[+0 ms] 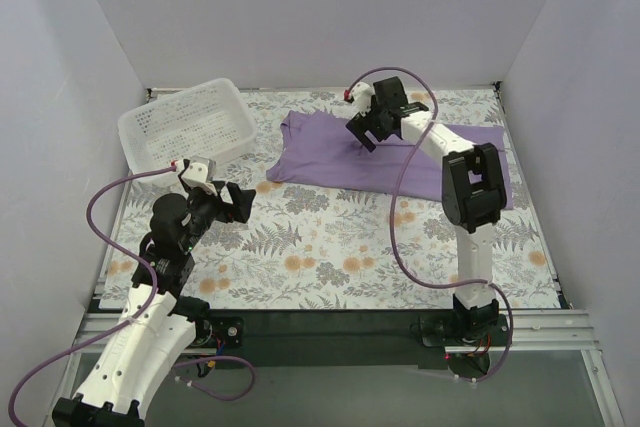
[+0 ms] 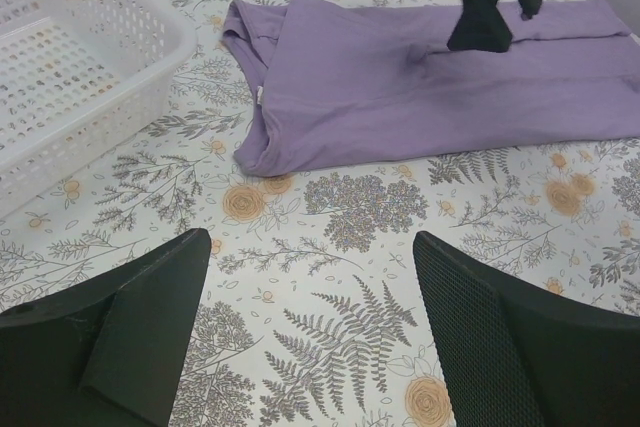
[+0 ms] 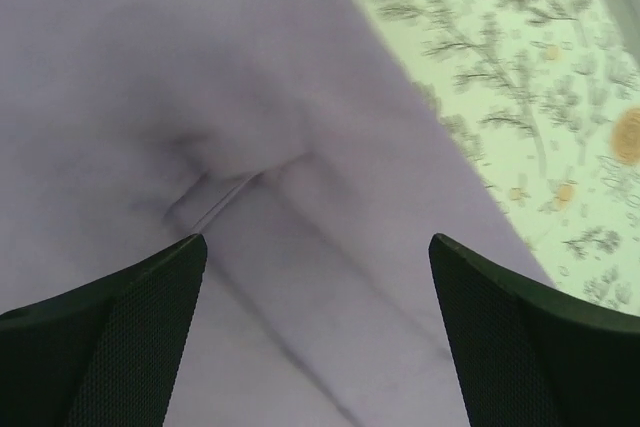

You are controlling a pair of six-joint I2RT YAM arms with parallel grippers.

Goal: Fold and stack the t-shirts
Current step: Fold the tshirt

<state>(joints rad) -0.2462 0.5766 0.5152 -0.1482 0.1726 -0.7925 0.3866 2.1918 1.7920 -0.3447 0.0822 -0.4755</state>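
A lavender t-shirt lies flat and partly folded across the back of the table, its neck end toward the left. My right gripper hovers just over its upper middle, open, with nothing between the fingers. The right wrist view shows purple t-shirt cloth with a small pucker filling the space ahead of my right gripper. My left gripper stands open over bare tablecloth, short of the shirt's near left corner. From the left wrist, the t-shirt lies beyond my left gripper, and the right gripper hangs above it.
A white perforated basket sits at the back left corner, close to the shirt's neck end, and its wall fills the upper left of the left wrist view. The floral tablecloth covers the table. White walls enclose three sides.
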